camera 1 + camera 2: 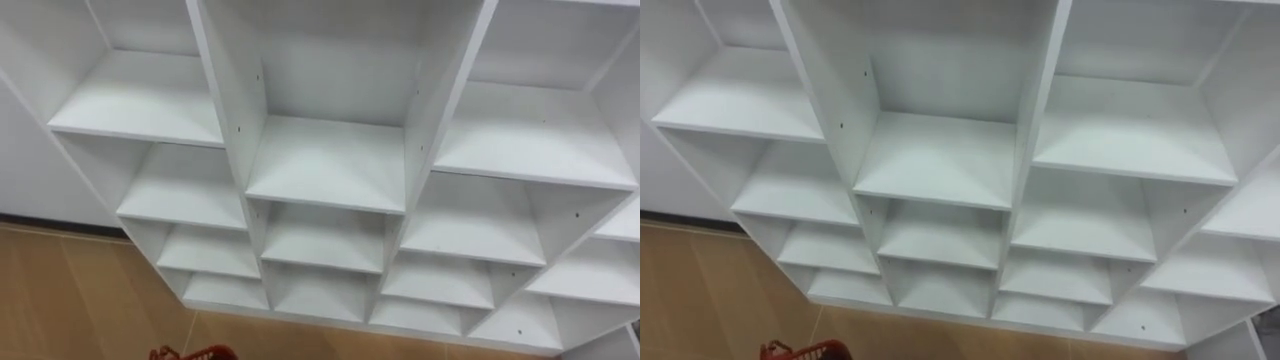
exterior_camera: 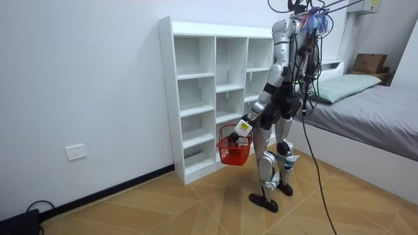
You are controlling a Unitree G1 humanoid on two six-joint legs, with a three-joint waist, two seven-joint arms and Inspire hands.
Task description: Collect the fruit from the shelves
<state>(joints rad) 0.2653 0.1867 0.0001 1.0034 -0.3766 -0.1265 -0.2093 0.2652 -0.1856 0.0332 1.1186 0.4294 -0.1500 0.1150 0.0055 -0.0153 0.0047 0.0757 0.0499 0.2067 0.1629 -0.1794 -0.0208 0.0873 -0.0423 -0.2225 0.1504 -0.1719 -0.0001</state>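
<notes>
The white closet (image 1: 325, 160) is a grid of open compartments, four columns wide, and it spreads across both eye views from above. In the room view I stand upright facing the closet (image 2: 196, 78), about a step from its front. My left hand (image 2: 243, 127) hangs low by my thigh, shut on the handle of a red wire basket (image 2: 234, 151). The basket's rim (image 1: 195, 353) peeks in at the bottom edge of the left eye view, left of centre, over the floor; the same rim (image 1: 805, 351) appears in the right eye view.
Wooden floor (image 1: 70, 290) runs along the closet's foot. A bed (image 2: 372, 111) with a pillow (image 2: 349, 83) stands behind me at the room view's right, a cardboard box (image 2: 369, 62) beyond it. A wall socket (image 2: 76, 151) sits low on the room view's left.
</notes>
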